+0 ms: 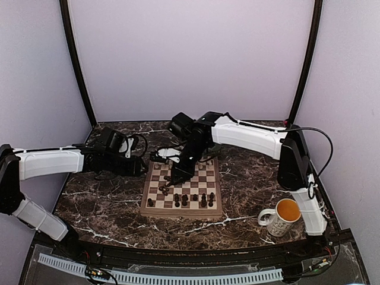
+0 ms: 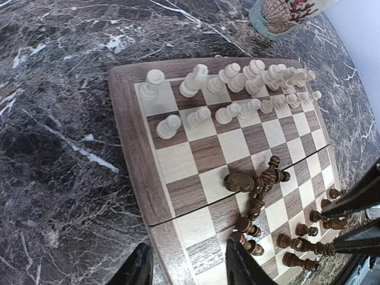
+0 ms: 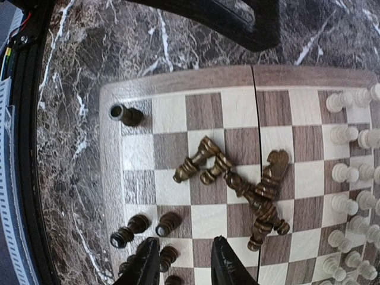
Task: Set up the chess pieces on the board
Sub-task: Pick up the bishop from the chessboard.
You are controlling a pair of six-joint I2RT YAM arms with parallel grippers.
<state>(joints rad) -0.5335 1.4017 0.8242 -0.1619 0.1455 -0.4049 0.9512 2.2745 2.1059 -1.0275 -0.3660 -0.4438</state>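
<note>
The board lies mid-table. Cream-white chess pieces stand in two rows along its far side. Several dark pieces lie toppled in a heap near the board's middle. More dark pieces stand along the near rows. My right gripper hovers open over those near rows. Standing dark pawns sit just inside its left finger, and the rest of the gap is bare squares. My left gripper is open over the board's left border, holding nothing.
A mug with an orange inside stands right of the board, by the right arm's base. Dark marble tabletop surrounds the board. A lone dark piece stands on a corner square.
</note>
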